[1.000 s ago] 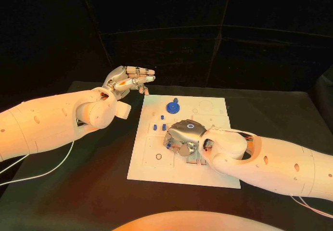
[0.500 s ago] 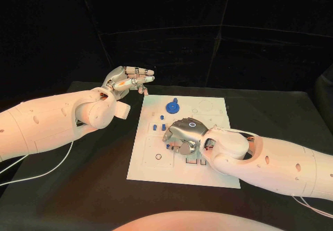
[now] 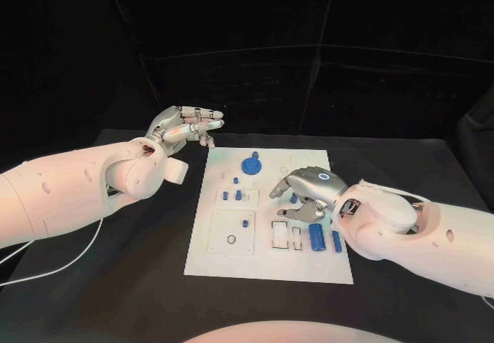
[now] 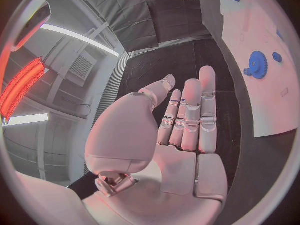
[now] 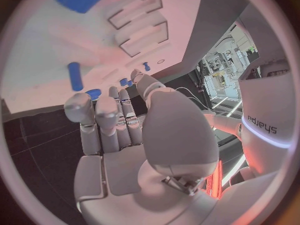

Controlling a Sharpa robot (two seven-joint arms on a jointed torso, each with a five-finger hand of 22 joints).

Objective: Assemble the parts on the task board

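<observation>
Two arms frame your white task board [image 3: 270,266] at the middle of the black table [image 3: 412,161]. Your left hand [image 3: 183,126] is parked off the board's far left corner, raised, fingers straight and close together, holding nothing, likely kept clear of the work. Your right hand [image 3: 305,191] hovers over the board's right-middle, fingers loosely curled, nothing in it that you can see, so it reads as released. Just near it two blue cylinders [image 3: 316,236] lie side by side beside empty rectangular slots [image 3: 280,234], probably staged for seating. The blue gear [image 3: 252,164] sits at the far end, small blue pegs [image 3: 238,195] mid-left.
</observation>
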